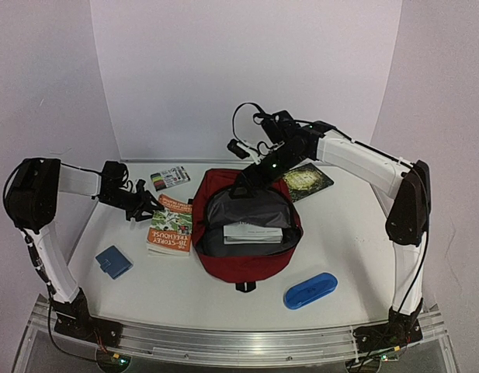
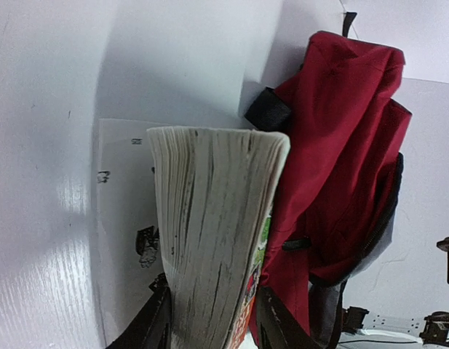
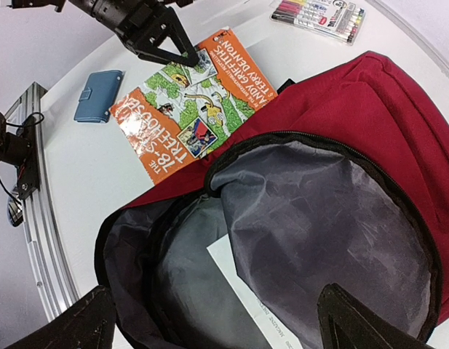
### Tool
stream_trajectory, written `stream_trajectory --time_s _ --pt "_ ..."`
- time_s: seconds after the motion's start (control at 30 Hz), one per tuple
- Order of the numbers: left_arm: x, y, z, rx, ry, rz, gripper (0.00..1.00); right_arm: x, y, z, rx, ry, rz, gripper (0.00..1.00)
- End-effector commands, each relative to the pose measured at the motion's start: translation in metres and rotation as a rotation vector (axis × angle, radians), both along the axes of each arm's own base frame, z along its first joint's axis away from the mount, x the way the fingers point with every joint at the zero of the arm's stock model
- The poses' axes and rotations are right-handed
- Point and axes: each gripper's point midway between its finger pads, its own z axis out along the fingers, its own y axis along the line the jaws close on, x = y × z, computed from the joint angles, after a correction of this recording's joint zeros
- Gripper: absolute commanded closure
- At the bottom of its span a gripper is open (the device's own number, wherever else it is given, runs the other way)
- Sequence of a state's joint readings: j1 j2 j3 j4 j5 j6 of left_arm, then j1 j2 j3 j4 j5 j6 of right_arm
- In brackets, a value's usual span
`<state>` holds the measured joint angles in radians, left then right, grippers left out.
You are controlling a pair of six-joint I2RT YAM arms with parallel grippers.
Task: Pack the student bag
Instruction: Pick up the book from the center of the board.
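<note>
Red student bag (image 1: 247, 260) holds only a white magazine (image 1: 252, 233); orange book (image 1: 171, 225) waits outside, left gripper (image 2: 213, 323) astride it, grip unclear; right gripper (image 3: 217, 320) splayed, empty.

The student bag (image 1: 247, 268) is coloured dark red, with black on its straps and zip edge and plain grey on the lining. The magazine (image 1: 253, 233) is white, printed with small dark text. The book (image 1: 171, 225) is covered in orange, with white title lettering and green cartoon-style pictures; its page edges are off-white, streaked darker. A mid blue is seen on the wallet (image 1: 113, 262) and a brighter blue on the oblong case (image 1: 310, 290). The marker pack (image 1: 170, 178) is striped in many colours. A second book (image 1: 307, 179) is dark, mottled with yellow-green. The bench (image 1: 340, 241) is white; the left end effector (image 3: 167, 57) is black.
</note>
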<state>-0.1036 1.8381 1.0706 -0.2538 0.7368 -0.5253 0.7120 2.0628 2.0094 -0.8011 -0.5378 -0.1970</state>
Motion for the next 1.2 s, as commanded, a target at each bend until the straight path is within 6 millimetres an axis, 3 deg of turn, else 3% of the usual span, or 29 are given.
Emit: stream_trajectory --time_s 0.0,0.1,0.27,0.43,0.63,0.87,0.97,1.07,1.17 --pt "0.004 -0.011 -0.005 -0.056 0.009 -0.029 0.67 0.004 -0.002 0.024 0.033 -0.059 -0.012 0.04" --pt "0.004 -0.011 -0.006 -0.049 0.009 -0.028 0.76 0.003 -0.002 0.025 0.032 -0.061 -0.013 0.04" --pt "0.005 -0.006 0.002 -0.017 0.009 -0.034 0.99 0.004 -0.003 0.027 0.031 -0.069 -0.019 0.03" --pt "0.011 -0.001 0.029 -0.014 -0.020 -0.043 1.00 0.006 -0.002 0.033 0.041 -0.072 -0.030 0.03" --pt "0.019 0.004 0.106 0.008 -0.182 -0.071 1.00 0.005 -0.004 0.057 0.077 -0.101 -0.041 0.02" --pt "0.001 -0.005 0.197 -0.028 -0.343 -0.174 1.00 -0.004 -0.013 0.081 0.140 -0.063 -0.052 0.02" --pt "-0.019 -0.028 0.225 -0.097 -0.386 -0.257 1.00 -0.006 -0.019 0.091 0.196 0.003 -0.056 0.02" --pt "-0.043 -0.064 0.253 -0.182 -0.457 -0.360 1.00 -0.008 -0.027 0.099 0.257 0.090 -0.048 0.02" --pt "-0.061 -0.088 0.284 -0.260 -0.510 -0.431 1.00 -0.019 -0.033 0.097 0.302 0.197 -0.018 0.02"
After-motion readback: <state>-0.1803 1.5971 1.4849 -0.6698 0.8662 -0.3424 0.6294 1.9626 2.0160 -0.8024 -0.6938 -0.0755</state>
